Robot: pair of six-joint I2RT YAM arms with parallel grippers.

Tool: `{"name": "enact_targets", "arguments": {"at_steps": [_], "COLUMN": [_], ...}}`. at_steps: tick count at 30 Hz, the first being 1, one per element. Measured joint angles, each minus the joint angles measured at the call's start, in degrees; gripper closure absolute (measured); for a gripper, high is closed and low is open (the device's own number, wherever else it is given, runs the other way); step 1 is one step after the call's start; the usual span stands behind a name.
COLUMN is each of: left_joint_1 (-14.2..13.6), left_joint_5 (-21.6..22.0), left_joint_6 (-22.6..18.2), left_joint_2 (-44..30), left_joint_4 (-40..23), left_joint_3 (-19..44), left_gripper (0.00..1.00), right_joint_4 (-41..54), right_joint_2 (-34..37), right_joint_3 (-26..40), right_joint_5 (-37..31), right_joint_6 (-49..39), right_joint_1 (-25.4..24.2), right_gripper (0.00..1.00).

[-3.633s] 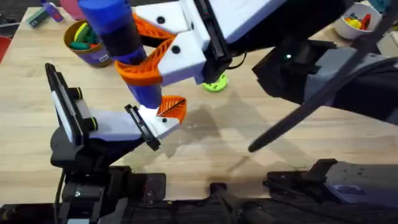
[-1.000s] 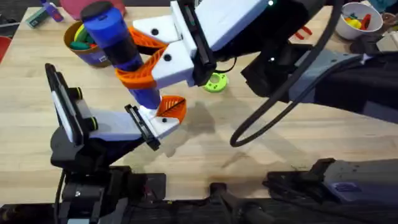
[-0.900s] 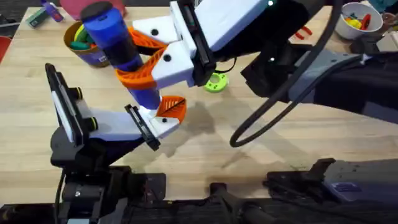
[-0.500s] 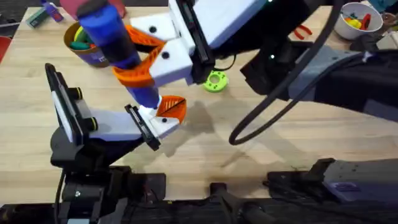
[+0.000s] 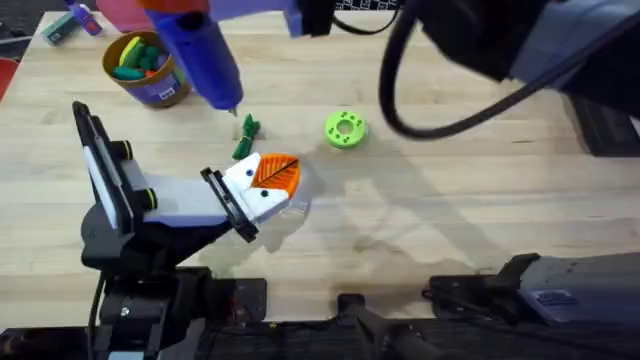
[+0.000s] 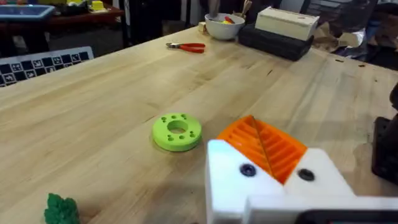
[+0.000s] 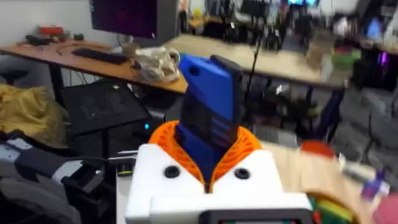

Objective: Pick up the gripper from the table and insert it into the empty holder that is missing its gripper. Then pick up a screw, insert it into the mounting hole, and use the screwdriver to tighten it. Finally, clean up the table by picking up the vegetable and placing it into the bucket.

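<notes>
My left gripper (image 5: 268, 182) rests low over the table, shut, its two white holder blocks (image 6: 231, 182) each carrying an orange wedge (image 6: 268, 144) pressed against the other. A dark round spot (image 6: 247, 169) marks each block; I cannot tell whether a screw sits in it. The blue screwdriver (image 5: 195, 45) hangs tilted above the table, bit pointing down near the vegetable (image 5: 246, 138). My right gripper (image 7: 208, 146) is shut on the screwdriver (image 7: 208, 115). The yellow-rimmed bucket (image 5: 160, 92) stands at the back left with toys inside.
A bright green disc (image 5: 345, 130) with holes lies right of the vegetable. In the left wrist view, red-handled pliers (image 6: 186, 46), a white bowl (image 6: 222, 26) and a box (image 6: 286, 23) sit at the far edge. The right arm looms dark across the upper right.
The right arm has lifted the screwdriver up and back, away from the left gripper's white block. The vegetable, covered before, now shows. The left arm has not moved.
</notes>
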State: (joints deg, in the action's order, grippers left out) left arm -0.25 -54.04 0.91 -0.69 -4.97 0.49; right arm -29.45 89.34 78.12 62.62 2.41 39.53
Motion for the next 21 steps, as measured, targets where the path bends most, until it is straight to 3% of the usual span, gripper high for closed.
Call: {"name": "enact_targets", "arguments": {"at_steps": [5, 11, 21], "left_joint_1": [0.0, 0.0, 0.0], "left_joint_5": [0.0, 0.0, 0.0], "left_joint_6": [0.0, 0.0, 0.0], "left_joint_2": [0.0, 0.0, 0.0], "left_joint_4": [0.0, 0.0, 0.0], "left_joint_3": [0.0, 0.0, 0.0], "left_gripper": [0.993, 0.993, 0.993], "right_joint_4": [23.9, 56.7, 81.4], "right_joint_2": [0.0, 0.0, 0.0], "right_joint_3": [4.3, 11.2, 15.3], "right_joint_5": [-5.2, -21.8, -51.7], "right_joint_6": [-5.1, -16.3, -34.6], "right_joint_1": [-2.5, -7.5, -12.6], "right_gripper": [0.976, 0.976, 0.976]}}
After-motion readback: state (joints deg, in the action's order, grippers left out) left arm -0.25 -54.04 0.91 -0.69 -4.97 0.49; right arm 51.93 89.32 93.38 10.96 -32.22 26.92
